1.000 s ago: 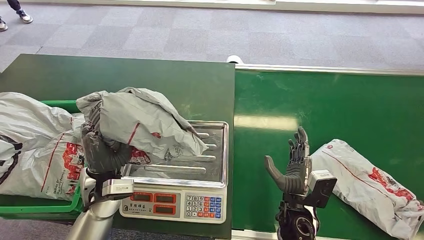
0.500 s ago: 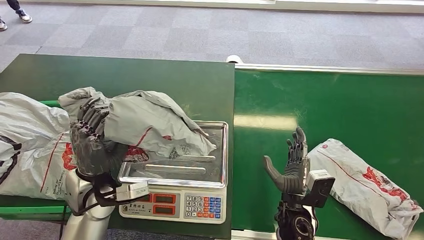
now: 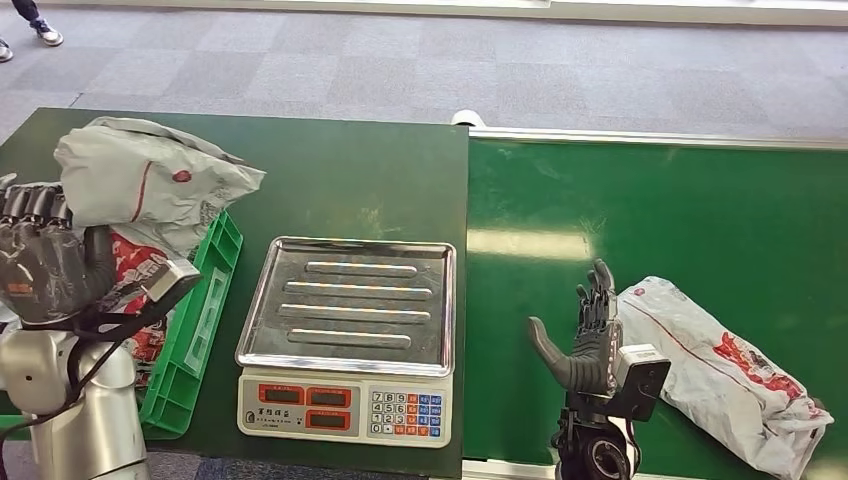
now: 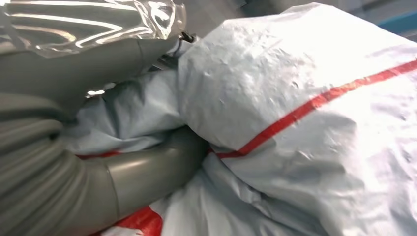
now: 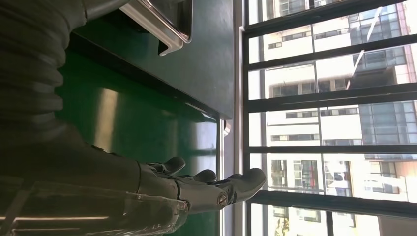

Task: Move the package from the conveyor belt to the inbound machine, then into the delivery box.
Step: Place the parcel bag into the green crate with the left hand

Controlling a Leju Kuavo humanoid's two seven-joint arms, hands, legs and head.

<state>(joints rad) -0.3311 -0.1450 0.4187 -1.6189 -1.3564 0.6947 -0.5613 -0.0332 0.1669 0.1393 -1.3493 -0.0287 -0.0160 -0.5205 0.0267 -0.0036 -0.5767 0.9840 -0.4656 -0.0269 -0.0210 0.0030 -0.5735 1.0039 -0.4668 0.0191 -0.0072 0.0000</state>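
Your left hand [image 3: 40, 268] grips a grey package [image 3: 150, 180] with red print, and it holds the package up over the green box [image 3: 200, 310] at the left side of the dark green table [image 3: 340, 170]. In the left wrist view you can see the thumb [image 4: 152, 167] pressed into the folds of the bag [image 4: 305, 123], so the grasp is firm. Under the hand, more grey and red plastic lies in the box, but you cannot tell if this is another bag or part of the same one.

The scale [image 3: 350, 340] stands at the right edge of the table, just beside the box. Its steel tray [image 3: 350, 300] has nothing on it.

Your right hand [image 3: 585, 335] stands upright over the belt [image 3: 650, 220], with the fingers [image 5: 216, 189] stretched out and the thumb apart, and it holds nothing. A second package [image 3: 725, 375] lies flat on the belt just beside this hand, on its right side. You cannot tell if the hand touches it.

At the far left of the floor [image 3: 400, 60], a person's shoes [image 3: 48, 34] are visible.
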